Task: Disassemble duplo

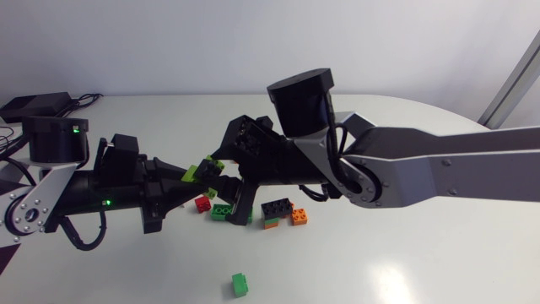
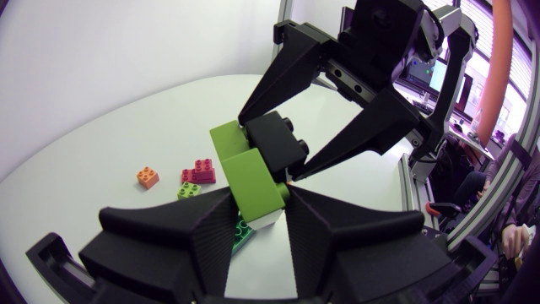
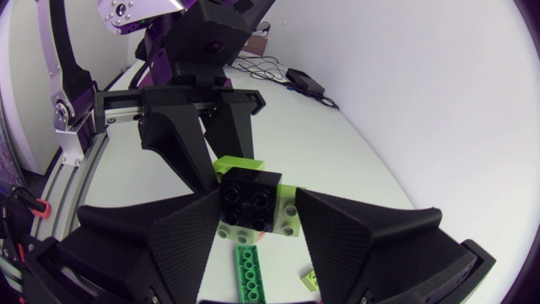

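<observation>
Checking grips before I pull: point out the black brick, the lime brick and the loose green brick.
black brick (image 3: 251, 196), right wrist view, middle of its near face.
lime brick (image 2: 247, 173), left wrist view, broad side face.
loose green brick (image 1: 240, 285), head view, its top.

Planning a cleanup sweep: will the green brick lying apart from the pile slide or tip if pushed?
The green brick looks small, boxy and rigid: probably light and stiff. Resting on the smooth table, it likely slides rather than rolls.

White table (image 1: 405, 270), seen from above. Mid-table cluster, left to right: red brick (image 1: 203, 203), green brick (image 1: 221, 212), black-green-orange stack (image 1: 275, 209), orange brick (image 1: 299, 217), close together. A lone green brick (image 1: 240, 284) lies nearer, well apart.
</observation>
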Motion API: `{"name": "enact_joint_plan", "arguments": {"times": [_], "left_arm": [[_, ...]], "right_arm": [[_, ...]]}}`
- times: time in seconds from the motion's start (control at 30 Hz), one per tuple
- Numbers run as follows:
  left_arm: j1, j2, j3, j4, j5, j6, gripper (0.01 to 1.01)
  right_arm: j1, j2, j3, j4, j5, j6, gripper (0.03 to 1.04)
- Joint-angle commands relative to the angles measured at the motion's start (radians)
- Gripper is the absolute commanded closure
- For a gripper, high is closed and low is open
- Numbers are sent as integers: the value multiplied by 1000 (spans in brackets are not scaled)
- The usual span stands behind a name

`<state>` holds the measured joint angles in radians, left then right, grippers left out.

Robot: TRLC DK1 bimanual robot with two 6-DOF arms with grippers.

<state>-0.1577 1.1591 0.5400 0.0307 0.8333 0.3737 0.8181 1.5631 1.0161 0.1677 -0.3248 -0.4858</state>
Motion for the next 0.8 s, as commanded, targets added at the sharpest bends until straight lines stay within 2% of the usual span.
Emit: {"name": "enact_joint_plan", "arguments": {"times": [0.0, 0.2, 0.47, 0.7, 0.77], "left_arm": [[-8, -15, -31, 9, 10, 18, 834], [-6, -16, -31, 9, 10, 18, 834], [-6, -24, -34, 9, 10, 18, 834], [-6, -30, -35, 9, 10, 18, 834], [-6, -30, -35, 9, 10, 18, 834]], "right_arm": [[4, 26, -14, 24, 9, 21, 479], [0, 26, -8, 24, 4, 41, 479], [-96, 43, 36, -16, -195, 138, 479], [-97, 43, 38, -20, -195, 138, 480], [-96, 43, 38, -19, -194, 138, 559]]}}
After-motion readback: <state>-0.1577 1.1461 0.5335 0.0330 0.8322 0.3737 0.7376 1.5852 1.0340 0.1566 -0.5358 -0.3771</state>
